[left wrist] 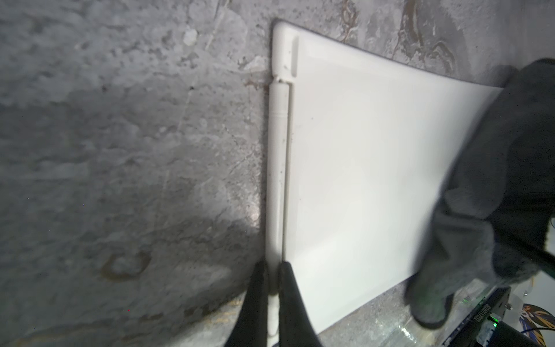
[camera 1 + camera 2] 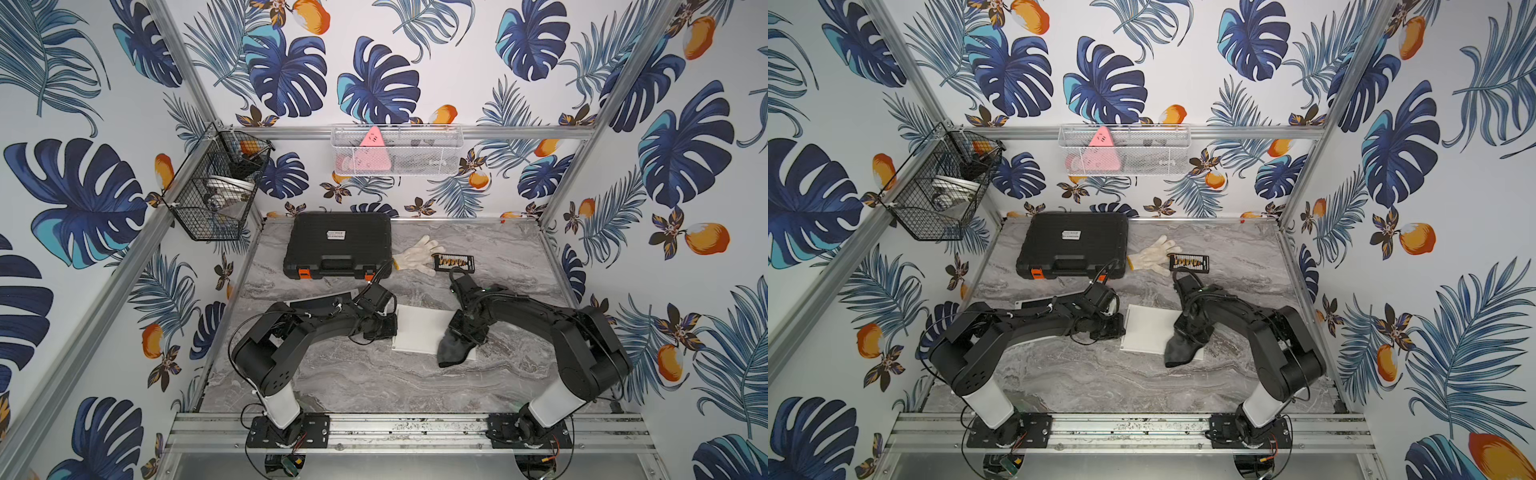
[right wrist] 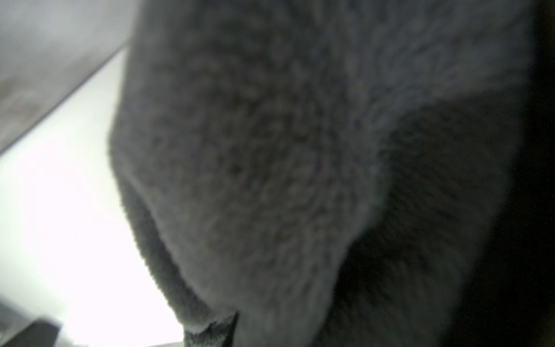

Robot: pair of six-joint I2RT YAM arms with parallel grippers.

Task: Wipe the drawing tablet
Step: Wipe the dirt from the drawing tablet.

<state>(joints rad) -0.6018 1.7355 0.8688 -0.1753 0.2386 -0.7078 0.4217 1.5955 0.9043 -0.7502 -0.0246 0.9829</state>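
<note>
- The drawing tablet (image 2: 419,328) lies flat at about the centre of the grey marble table (image 2: 374,382). Its white face shows blank in both top views, with no logo or writing to read.
- The left gripper (image 1: 272,264) sits at the tablet's 9 o'clock edge. Its two dark fingers (image 1: 288,300) are pinched together on the end of a white stylus (image 1: 277,165) docked in the slot along that edge.
- The right gripper (image 2: 464,330) is over the tablet's 3 o'clock side and mostly hidden by a dark grey cloth (image 2: 453,351). It is clamped on that cloth, which fills the right wrist view.
- The cloth drapes over the tablet's 4 o'clock corner, and its tip hangs past the edge onto the marble.
- In the left wrist view, white lettering runs along a black part of the right arm beside a green light, but it is too blurred to read.
- A black case (image 2: 338,245) with orange latches sits at 11 o'clock on the table. The print on its white label (image 2: 336,235) is too small to make out.
- A white knit glove (image 2: 417,253) lies at 12 o'clock, just beside the case.
- A black bit holder (image 2: 454,262) touches the glove's fingers at 1 o'clock. Its printing is unreadable.
- A white mesh basket (image 2: 436,162) on the back wall holds a pink triangle (image 2: 370,149) with small dark marks.
- A black wire basket (image 2: 195,220) hangs at 10 o'clock.
</note>
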